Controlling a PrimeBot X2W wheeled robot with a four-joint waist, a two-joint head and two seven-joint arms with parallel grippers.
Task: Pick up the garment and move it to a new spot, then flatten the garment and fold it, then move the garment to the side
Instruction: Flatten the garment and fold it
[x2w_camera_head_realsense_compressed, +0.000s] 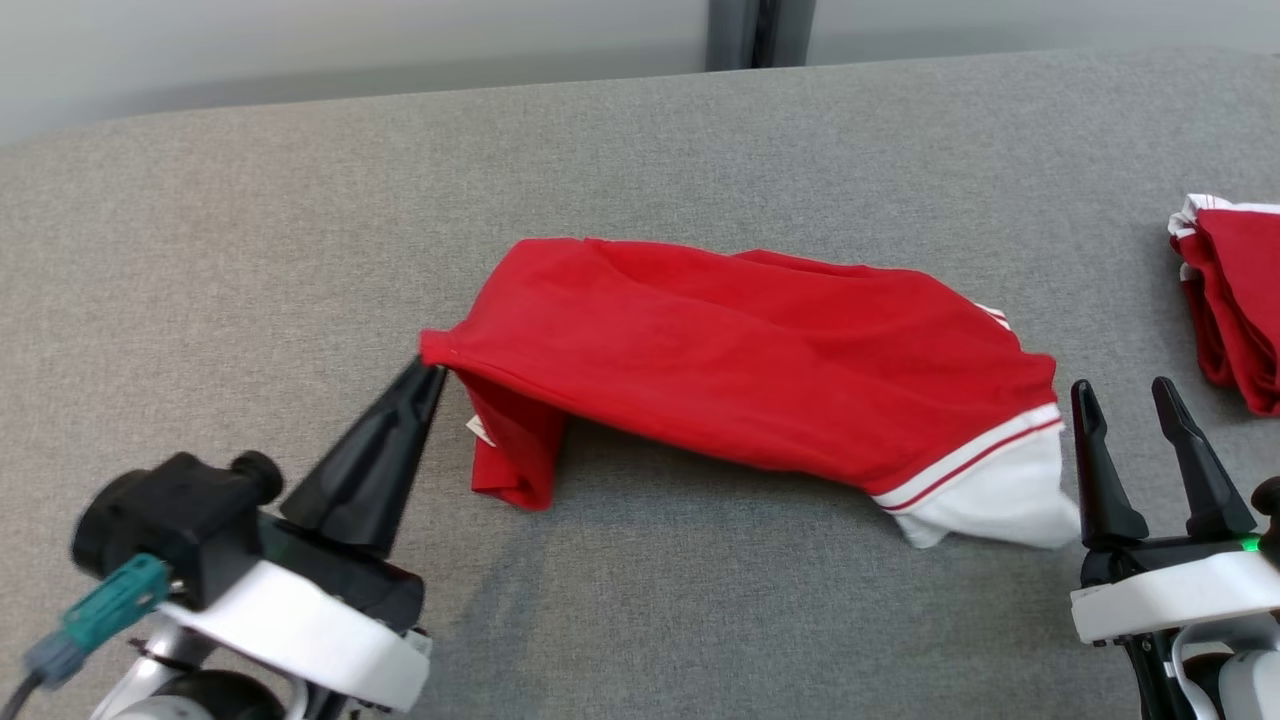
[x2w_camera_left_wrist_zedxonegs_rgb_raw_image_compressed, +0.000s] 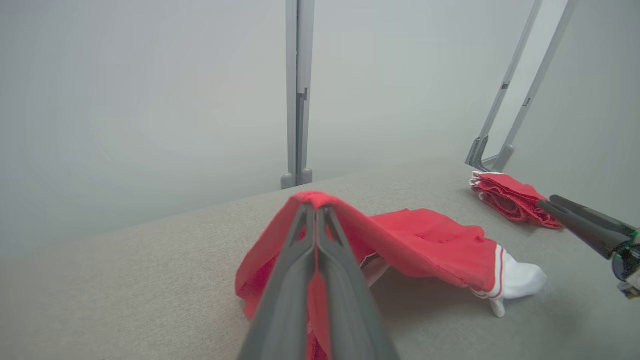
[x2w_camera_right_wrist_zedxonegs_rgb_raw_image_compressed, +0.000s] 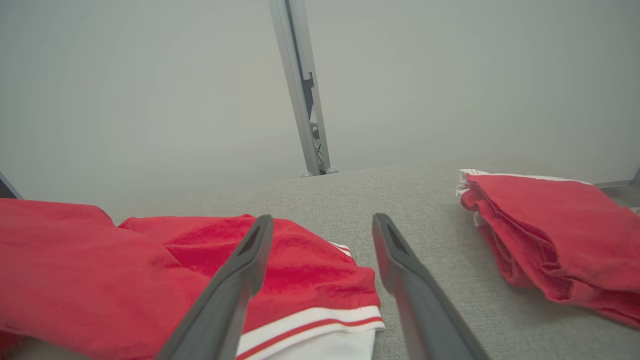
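Left gripper (x2w_camera_head_realsense_compressed: 432, 368), clamped on a corner of the garment (x2w_camera_head_realsense_compressed: 740, 370), holds that end off the table (x2w_camera_head_realsense_compressed: 700, 620), mid-surface. Right gripper (x2w_camera_head_realsense_compressed: 1122, 390) stands open just beside the white hem (x2w_camera_head_realsense_compressed: 1000, 490). Flattening appears in hand; next, the left should open and let its corner down.

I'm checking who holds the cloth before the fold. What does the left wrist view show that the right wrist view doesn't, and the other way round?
Left wrist view: the left gripper shut on a raised red corner of the garment, with the cloth tenting up off the table. Right wrist view: the right gripper open, fingers apart, gripping nothing, close to the garment's white striped hem. Both: the garment, the folded red garment lying apart at the right, the grey table and a grey post.
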